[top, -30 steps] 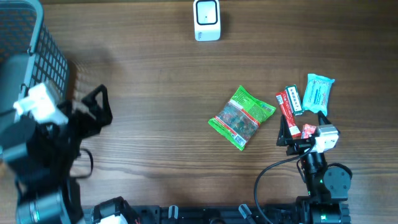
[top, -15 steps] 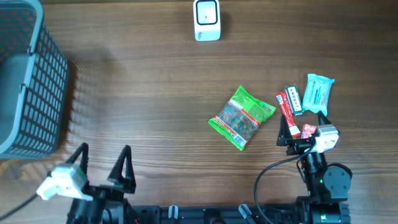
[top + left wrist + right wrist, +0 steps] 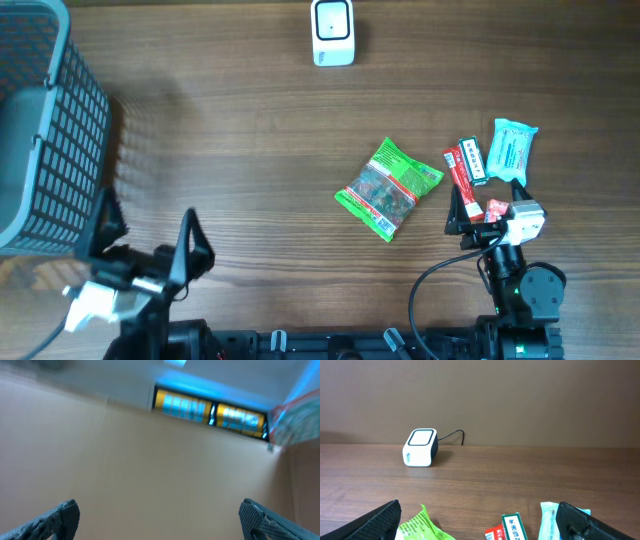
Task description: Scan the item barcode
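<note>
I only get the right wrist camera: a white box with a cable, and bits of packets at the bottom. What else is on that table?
Observer: A dark mesh basket stands at the table's left edge.
Operator: Is the other arm holding anything?
Observer: No, the left pincer is open and empty, at the front edge near the basket.
Operator: And that green scrap?
Observer: A whole green snack packet, lying alone mid-table, apart from the red packet and the teal packet.

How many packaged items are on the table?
4. A green snack bag lies in the middle; to its right, clustered, a red pack, a green-and-white pack and a teal packet. The right end effector overlaps the red pack, so another could be hidden.
</note>
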Action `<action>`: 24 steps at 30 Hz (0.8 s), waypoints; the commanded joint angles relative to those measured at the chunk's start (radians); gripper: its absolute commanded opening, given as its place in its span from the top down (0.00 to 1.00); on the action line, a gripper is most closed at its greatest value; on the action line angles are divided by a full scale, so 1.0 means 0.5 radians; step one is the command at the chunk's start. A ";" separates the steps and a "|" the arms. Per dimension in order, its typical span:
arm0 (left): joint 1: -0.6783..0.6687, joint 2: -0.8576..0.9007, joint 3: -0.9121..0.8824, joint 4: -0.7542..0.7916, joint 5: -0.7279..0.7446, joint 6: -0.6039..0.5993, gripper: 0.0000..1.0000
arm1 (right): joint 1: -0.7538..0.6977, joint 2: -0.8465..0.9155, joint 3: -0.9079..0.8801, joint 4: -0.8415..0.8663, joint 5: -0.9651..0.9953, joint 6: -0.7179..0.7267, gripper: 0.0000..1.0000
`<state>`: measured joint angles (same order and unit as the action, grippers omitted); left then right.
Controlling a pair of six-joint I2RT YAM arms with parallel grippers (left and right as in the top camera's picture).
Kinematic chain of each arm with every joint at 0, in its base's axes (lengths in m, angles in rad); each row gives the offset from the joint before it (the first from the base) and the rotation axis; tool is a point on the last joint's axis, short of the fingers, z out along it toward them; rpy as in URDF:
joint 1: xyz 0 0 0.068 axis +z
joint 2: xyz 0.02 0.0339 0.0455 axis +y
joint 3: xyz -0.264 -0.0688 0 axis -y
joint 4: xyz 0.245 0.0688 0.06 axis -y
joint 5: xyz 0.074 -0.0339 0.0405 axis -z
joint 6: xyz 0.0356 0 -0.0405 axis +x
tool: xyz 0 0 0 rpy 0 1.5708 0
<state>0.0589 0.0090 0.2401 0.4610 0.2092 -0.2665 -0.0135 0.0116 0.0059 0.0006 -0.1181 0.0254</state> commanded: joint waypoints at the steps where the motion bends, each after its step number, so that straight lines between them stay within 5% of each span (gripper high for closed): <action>1: -0.010 -0.009 -0.201 -0.018 -0.095 -0.022 0.00 | 0.011 -0.016 -0.002 0.010 0.034 0.023 0.00; 8: -0.009 -0.011 -0.442 -0.083 -0.288 -0.021 0.00 | 0.011 -0.016 -0.002 0.010 0.033 0.021 0.00; 18: -0.008 -0.011 -0.468 -0.972 -0.333 -0.021 0.00 | 0.011 -0.016 -0.002 0.010 0.034 0.022 0.00; 24: -0.008 -0.011 -0.468 -1.077 -0.356 -0.002 0.00 | 0.011 -0.016 -0.002 0.010 0.034 0.022 0.00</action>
<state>0.0589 0.0090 0.0086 -0.0677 0.0486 -0.2718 -0.0135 0.0116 0.0059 0.0002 -0.1181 0.0254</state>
